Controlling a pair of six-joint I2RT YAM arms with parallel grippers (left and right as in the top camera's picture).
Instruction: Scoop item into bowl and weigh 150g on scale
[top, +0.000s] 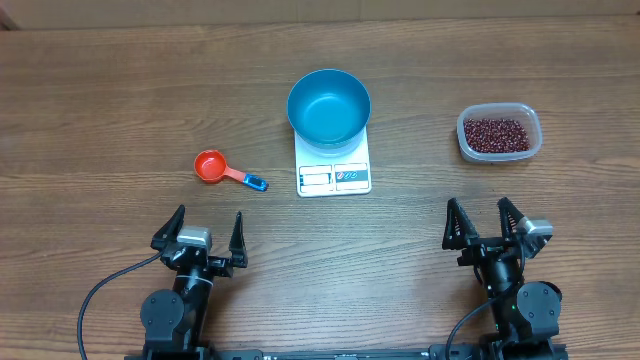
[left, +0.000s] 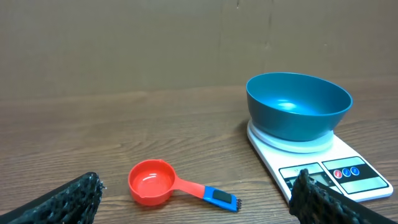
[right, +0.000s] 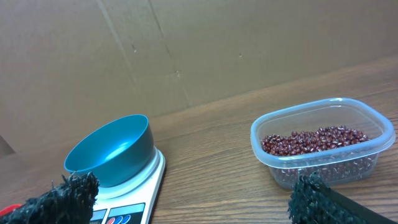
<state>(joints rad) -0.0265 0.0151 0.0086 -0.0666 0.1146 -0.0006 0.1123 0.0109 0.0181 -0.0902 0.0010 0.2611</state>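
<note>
Wooden table (top: 100, 90): left gripper (top: 209, 212) and right gripper (top: 478, 203) at near edge, both jaws wide, holding nothing. White scale (top: 334, 177) at centre, blue bowl (top: 329, 105) sitting on it. Clear container (top: 498, 158) near right edge holds the beans (top: 497, 134). Orange scoop (top: 212, 166) lies left of scale.

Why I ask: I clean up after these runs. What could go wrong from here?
1. The scoop lies flat on the left side while the beans sit far right in the clear container; a loaded carry across could spill beans.
2. The blue bowl covers most of the scale; a nudge could shift it or skew the reading.
3. The scoop's low handle may slip from the jaws.
</note>
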